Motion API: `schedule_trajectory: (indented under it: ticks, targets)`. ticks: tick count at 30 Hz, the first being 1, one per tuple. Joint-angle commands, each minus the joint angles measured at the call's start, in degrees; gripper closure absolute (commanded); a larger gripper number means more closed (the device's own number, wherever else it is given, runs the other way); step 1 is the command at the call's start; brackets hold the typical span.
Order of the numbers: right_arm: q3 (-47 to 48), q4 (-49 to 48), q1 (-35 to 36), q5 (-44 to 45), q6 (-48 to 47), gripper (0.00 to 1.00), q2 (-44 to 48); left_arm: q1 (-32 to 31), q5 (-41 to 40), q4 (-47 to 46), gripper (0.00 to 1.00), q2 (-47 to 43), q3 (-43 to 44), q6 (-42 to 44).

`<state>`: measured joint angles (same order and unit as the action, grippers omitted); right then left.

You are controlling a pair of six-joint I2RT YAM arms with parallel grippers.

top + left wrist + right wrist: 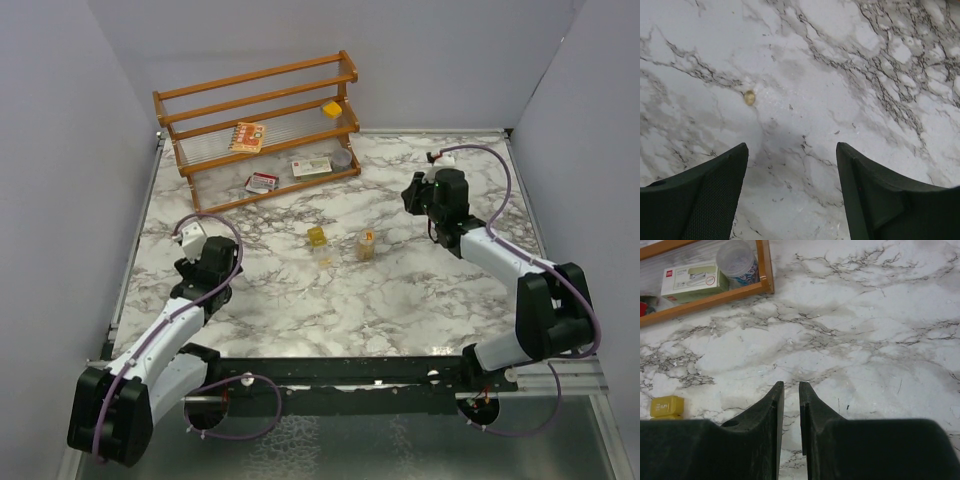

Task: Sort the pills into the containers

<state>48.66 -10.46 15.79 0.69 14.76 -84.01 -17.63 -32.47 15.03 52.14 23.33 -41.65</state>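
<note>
A small squarish yellow box (pixel 316 236) and a round amber jar (pixel 366 245) stand side by side at mid-table. The box also shows at the left edge of the right wrist view (pixel 667 406). A small round yellowish pill (pixel 749 97) lies on the marble ahead of my left gripper (pixel 791 150), left of its open jaws. The left gripper (pixel 212 262) is empty and hovers over the left part of the table. My right gripper (pixel 411 195) sits right of the containers; its fingers (pixel 790 390) are nearly together with nothing between them.
A wooden rack (pixel 262 125) stands at the back with printed card packets (pixel 247 136), a white packet (pixel 694 279), a round clear plastic tub and a yellow block (pixel 331 108). Grey walls bound the marble table (pixel 400 290).
</note>
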Motion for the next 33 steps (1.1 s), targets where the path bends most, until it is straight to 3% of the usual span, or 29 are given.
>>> schedule_trajectory:
  ticks: [1, 11, 28, 33]
  targets:
    - [0.01, -2.34, 0.12, -2.56, 0.40, 0.82, -1.47, 3.30, -3.66, 1.73, 0.27, 2.18, 4.01, -0.35]
    - [0.35, -2.29, 0.09, -4.20, 0.58, 0.81, -2.95, 11.25, 1.20, -2.01, 0.34, 8.62, 3.89, 1.04]
    - [1.29, -1.95, 0.12, -7.26, 0.79, 0.82, -5.04, 14.77, 4.48, -6.69, 0.41, 10.00, 2.11, 0.98]
    - [1.49, -1.74, 0.07, -7.37, 0.74, 0.82, -5.20, 15.38, 4.85, -6.88, 0.53, 12.28, 2.38, 0.53]
